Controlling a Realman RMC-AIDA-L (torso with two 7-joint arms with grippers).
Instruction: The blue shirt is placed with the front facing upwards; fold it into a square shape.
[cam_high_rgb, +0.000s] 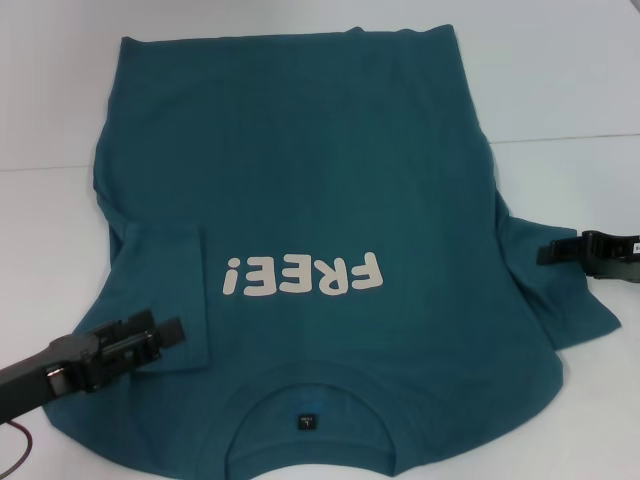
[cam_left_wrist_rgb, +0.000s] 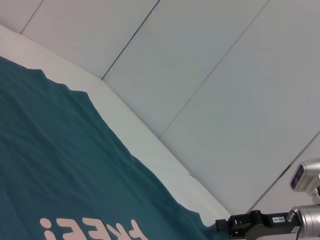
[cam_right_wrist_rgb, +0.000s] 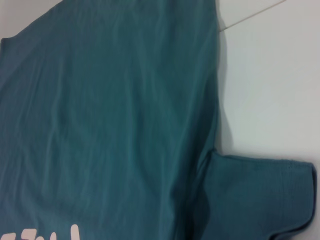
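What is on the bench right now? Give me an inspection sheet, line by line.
Surface: white table, a thin seam line across it.
Job's things: blue shirt lies front up, "FREE!" lettering showing, collar nearest the robot; left sleeve folded onto the body, right sleeve spread out.
Clutter: nothing seen.
Grippers: left gripper above the folded left sleeve; right gripper over the right sleeve, holding nothing visible.
Cables: a thin reddish cable under the left arm.
Surroundings: pale panelled wall behind the table.
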